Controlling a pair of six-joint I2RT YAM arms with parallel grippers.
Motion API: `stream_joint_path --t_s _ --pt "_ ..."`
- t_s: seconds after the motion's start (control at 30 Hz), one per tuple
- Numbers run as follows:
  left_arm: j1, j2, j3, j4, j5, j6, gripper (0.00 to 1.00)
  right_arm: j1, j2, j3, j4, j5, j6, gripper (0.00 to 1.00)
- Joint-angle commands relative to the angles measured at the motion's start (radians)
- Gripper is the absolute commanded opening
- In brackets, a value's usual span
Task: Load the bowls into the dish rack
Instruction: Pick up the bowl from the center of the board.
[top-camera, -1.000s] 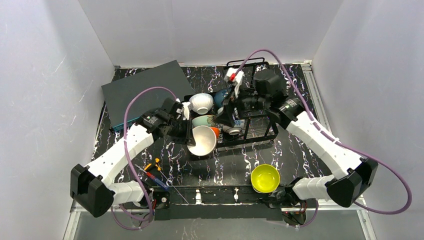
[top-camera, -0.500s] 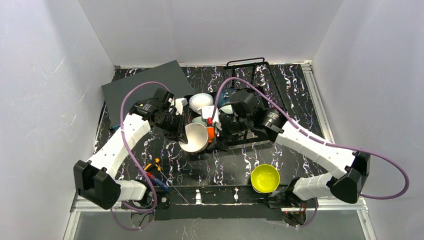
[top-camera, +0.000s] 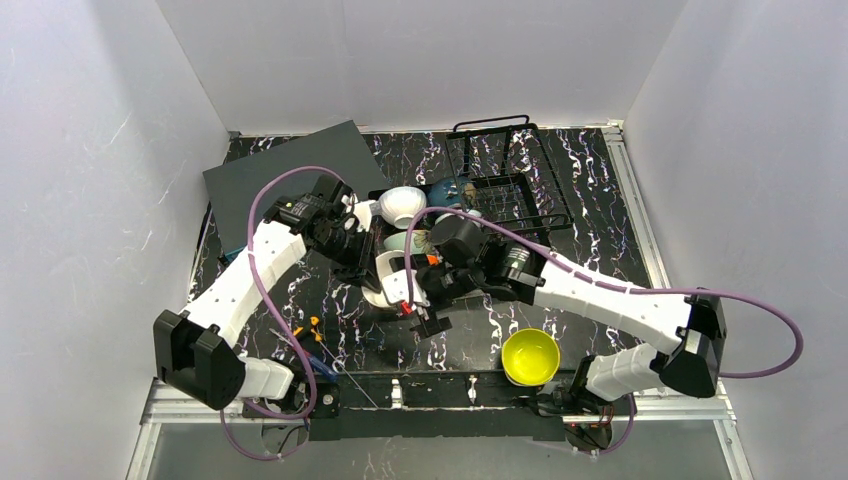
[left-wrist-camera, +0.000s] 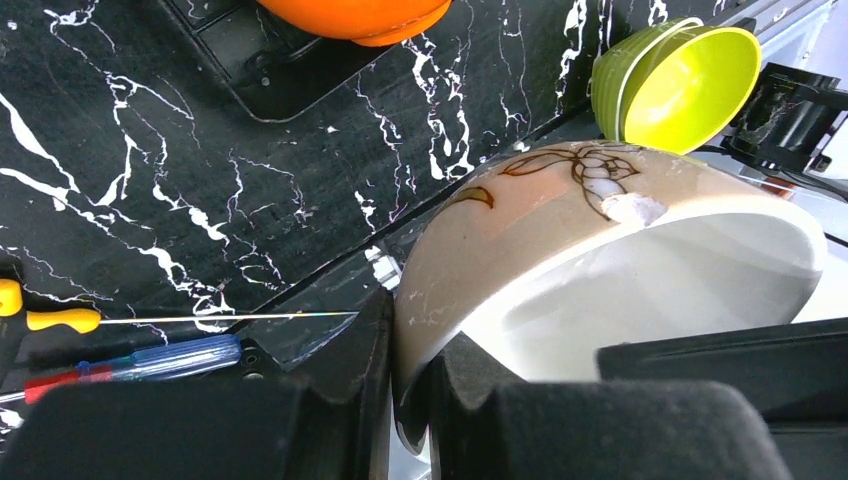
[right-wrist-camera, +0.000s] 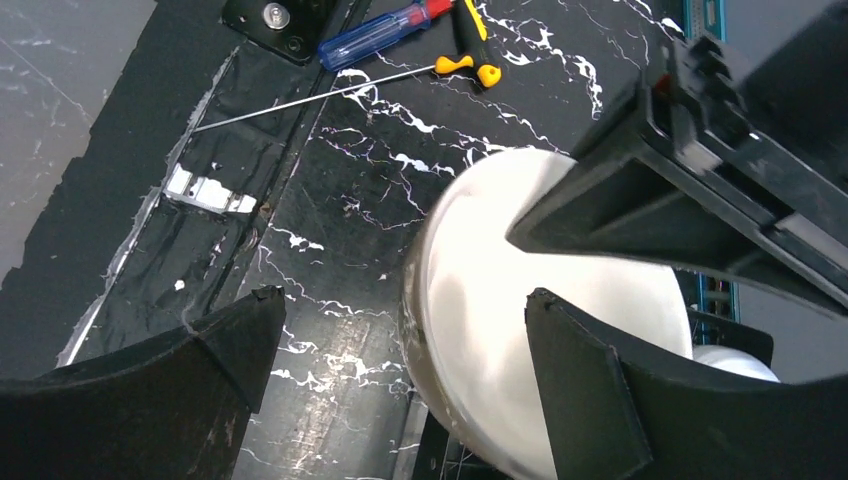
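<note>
Left gripper (left-wrist-camera: 408, 350) clamped the beige bowl (left-wrist-camera: 560, 230) by its rim; right gripper (right-wrist-camera: 400, 300) gaped wide near it; a handover likely needed those jaws astride the rim before release.

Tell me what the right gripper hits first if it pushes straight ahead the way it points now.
Most likely the pinkish beige bowl pinched by the left gripper: it lies straight ahead, framed by the open fingers of the right gripper. Depth is hard to judge.
</note>
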Motion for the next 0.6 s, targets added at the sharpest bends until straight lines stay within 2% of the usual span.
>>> stream_joint_path --t_s 0.0,0.1,0.13,0.2,0.23,0.27,0.3,0.37,0.4,0.5,0.57 --pt "0.005 -0.013 0.056 -0.021 0.1 0.006 0.0 0.024 0.029 0.005 0.033 0.014 -0.063 0.96" --pt "0.004 -0.013 0.06 -0.022 0.104 0.005 0.0 0.028 0.042 0.003 0.032 0.046 -0.068 0.9" --pt "0.004 -0.014 0.06 -0.024 0.104 0.008 0.0 0.029 0.043 0.003 0.032 0.057 -0.067 0.76" --pt "0.005 -0.015 0.062 -0.023 0.101 0.007 0.0 0.029 0.043 0.001 0.037 0.076 -0.068 0.59" --pt "0.005 -0.015 0.064 -0.024 0.1 0.008 0.0 0.029 0.043 0.002 0.037 0.087 -0.069 0.47" --pt "0.004 -0.015 0.063 -0.023 0.099 0.008 0.0 0.027 0.043 0.004 0.037 0.095 -0.069 0.17" --pt "0.005 -0.016 0.065 -0.023 0.094 0.009 0.0 0.028 0.041 0.004 0.041 0.103 -0.066 0.02" --pt "0.004 -0.019 0.07 -0.023 0.071 0.011 0.01 0.029 0.039 0.001 0.05 0.108 -0.069 0.01" --pt "0.006 -0.022 0.075 -0.023 0.051 0.009 0.06 0.029 0.039 0.002 0.054 0.111 -0.068 0.01" --pt "0.008 -0.05 0.086 -0.013 -0.019 0.003 0.32 0.028 0.041 0.007 0.054 0.107 -0.062 0.01" --pt "0.007 -0.082 0.091 0.005 -0.083 -0.005 0.57 0.028 0.041 0.009 0.056 0.095 -0.059 0.01"
